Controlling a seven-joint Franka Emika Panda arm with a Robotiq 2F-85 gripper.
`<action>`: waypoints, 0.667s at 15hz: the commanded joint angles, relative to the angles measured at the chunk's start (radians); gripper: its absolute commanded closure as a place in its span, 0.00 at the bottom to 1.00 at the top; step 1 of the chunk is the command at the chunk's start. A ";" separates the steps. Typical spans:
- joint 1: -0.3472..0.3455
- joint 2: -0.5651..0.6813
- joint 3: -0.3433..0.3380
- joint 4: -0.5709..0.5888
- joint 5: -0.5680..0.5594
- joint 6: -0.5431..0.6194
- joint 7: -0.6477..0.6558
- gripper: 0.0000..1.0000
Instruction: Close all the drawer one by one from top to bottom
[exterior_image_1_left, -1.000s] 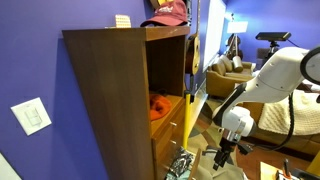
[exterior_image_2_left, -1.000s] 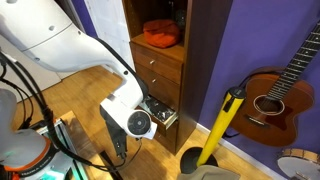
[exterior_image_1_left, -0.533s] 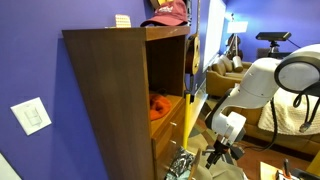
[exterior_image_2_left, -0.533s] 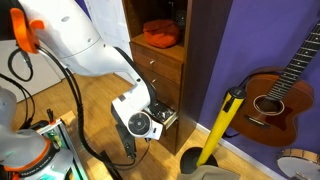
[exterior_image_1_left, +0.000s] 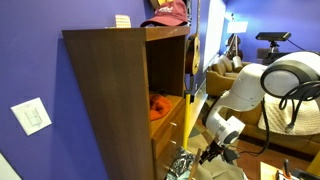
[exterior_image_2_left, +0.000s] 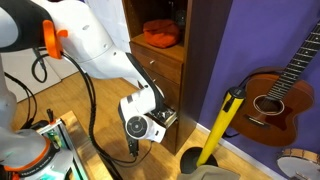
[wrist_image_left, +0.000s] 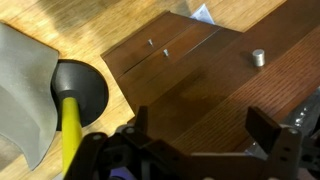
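The drawers have dark-brown fronts and sit under the cabinet's open shelf. The two upper fronts look flush. The drawer below them sticks out and shows its contents. In an exterior view the drawers are seen from the side. My gripper hangs just in front of the open drawer, also seen in an exterior view. In the wrist view my gripper is open and empty, close over a dark wood drawer front with a small metal knob.
A yellow-handled tool with a black base stands right beside the cabinet. A guitar leans on the purple wall. An orange item lies in the open shelf. A grey cloth-like thing lies on the wood floor.
The arm has moved the gripper a little sideways and down, in front of the open drawer. The drawers have not moved.
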 joint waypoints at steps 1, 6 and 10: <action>-0.009 0.066 0.014 0.053 0.096 -0.008 -0.016 0.00; -0.014 0.132 0.024 0.107 0.125 -0.039 0.037 0.00; 0.054 0.169 -0.044 0.158 0.197 -0.138 0.048 0.00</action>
